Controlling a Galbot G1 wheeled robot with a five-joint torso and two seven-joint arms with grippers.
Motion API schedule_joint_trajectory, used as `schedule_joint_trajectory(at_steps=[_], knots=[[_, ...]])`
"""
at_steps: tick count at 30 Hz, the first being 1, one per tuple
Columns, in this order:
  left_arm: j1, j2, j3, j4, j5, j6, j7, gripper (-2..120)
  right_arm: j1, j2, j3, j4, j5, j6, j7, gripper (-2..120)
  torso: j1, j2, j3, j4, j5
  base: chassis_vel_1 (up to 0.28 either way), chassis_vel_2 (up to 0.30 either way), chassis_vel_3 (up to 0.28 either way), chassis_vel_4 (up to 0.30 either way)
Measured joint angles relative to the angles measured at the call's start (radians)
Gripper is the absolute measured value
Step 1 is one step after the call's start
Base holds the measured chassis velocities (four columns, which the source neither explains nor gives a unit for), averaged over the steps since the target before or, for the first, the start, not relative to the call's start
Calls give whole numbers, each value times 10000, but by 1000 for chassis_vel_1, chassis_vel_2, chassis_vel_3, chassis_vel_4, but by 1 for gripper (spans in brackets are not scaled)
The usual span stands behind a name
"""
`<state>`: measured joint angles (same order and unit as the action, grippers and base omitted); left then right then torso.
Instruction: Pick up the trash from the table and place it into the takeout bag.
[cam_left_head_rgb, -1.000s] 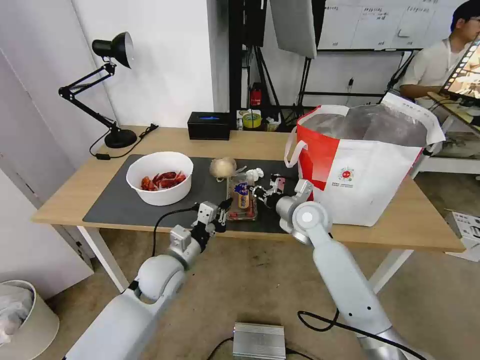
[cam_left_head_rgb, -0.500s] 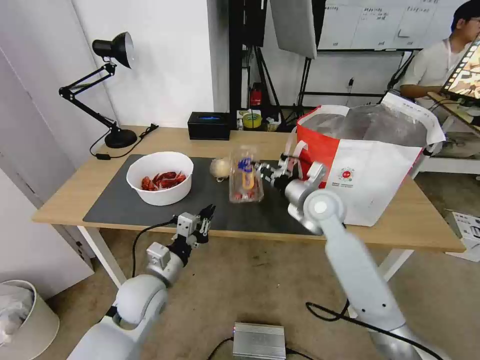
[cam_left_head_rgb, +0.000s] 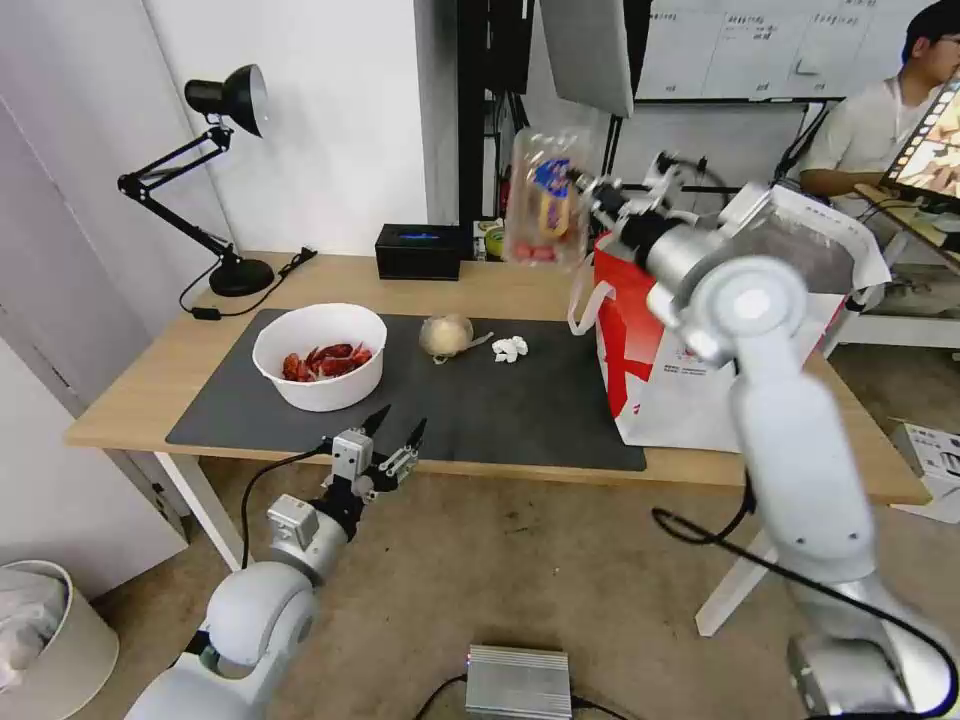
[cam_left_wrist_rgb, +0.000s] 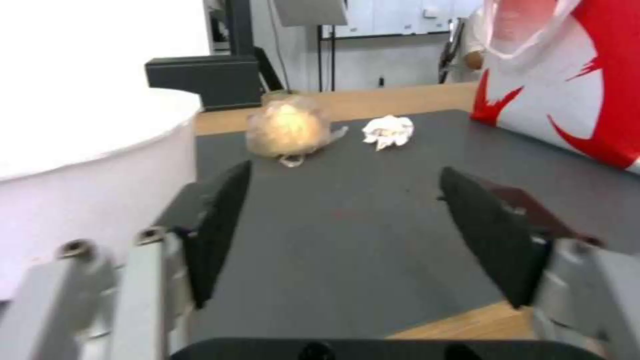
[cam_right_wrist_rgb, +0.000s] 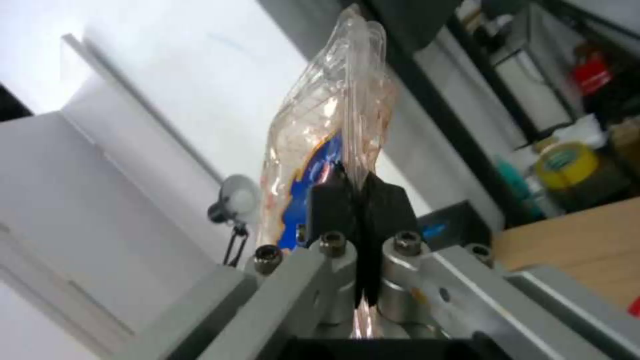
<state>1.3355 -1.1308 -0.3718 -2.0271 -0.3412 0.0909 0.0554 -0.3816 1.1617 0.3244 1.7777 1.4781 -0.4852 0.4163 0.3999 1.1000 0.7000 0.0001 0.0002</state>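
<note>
Presently, the right hand is clamping the edge of the clear clamshell box, holding it in the air above the table and just beside the near upper corner of the takeout bag. In the right wrist view the pads are pressing together on the box's rim. The box is not yet over the bag's open foil mouth, so I am judging this first item as lifted but not delivered.

Three items are remaining on the dark mat: the white bowl of crayfish shells well apart from the bag, the beige lump in clear plastic between bowl and bag, and the crumpled tissue just beside the lump.

The left hand is hovering at the table's near edge below the bowl, fingers apart, gripping nothing.

Obstructions: the bag's strap handle is hanging near the carrying path. The black tissue box and desk lamp are standing beyond the bowl, well apart from the bag.
</note>
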Motion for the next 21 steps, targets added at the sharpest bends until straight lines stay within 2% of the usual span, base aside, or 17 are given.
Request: schedule_joint_trajectory(at_steps=[3,4,6,8,11,12,15,21], knots=[[6,-44,8,2,-11,-1,-8,98,150,-710,171,-78,108,0,52,0,1,0,0,0,0,0,0,0,0],[6,-44,8,2,-11,-1,-8,98,150,-710,171,-78,108,0,52,0,1,0,0,0,0,0,0,0,0],[-10,-134,110,44,-12,-3,-7,100,169,-1517,281,-229,93,-16,12,0,0,0,0,0,3,0,0,0,0],[-10,-174,148,67,-11,-8,-8,100,168,-1756,301,-277,64,-27,-27,0,1,0,0,-3,2,0,0,0,0],[-93,-240,291,93,0,-23,-1,100,43,-2902,483,-506,-296,-102,-344,0,1,0,0,-3,2,0,0,0,0],[-93,-240,291,93,0,-23,-1,100,43,-2902,483,-506,-296,-102,-344,0,1,0,0,-3,2,0,0,0,0],[-180,-230,355,50,2,-35,-11,100,-298,-3655,763,-596,-492,-112,-543,0,1,0,0,-4,2,0,0,0,0],[-162,-159,355,-122,3,-42,-24,100,-921,-4180,1157,-512,-703,-116,-661,0,0,0,-1,-3,1,0,0,0,0]])
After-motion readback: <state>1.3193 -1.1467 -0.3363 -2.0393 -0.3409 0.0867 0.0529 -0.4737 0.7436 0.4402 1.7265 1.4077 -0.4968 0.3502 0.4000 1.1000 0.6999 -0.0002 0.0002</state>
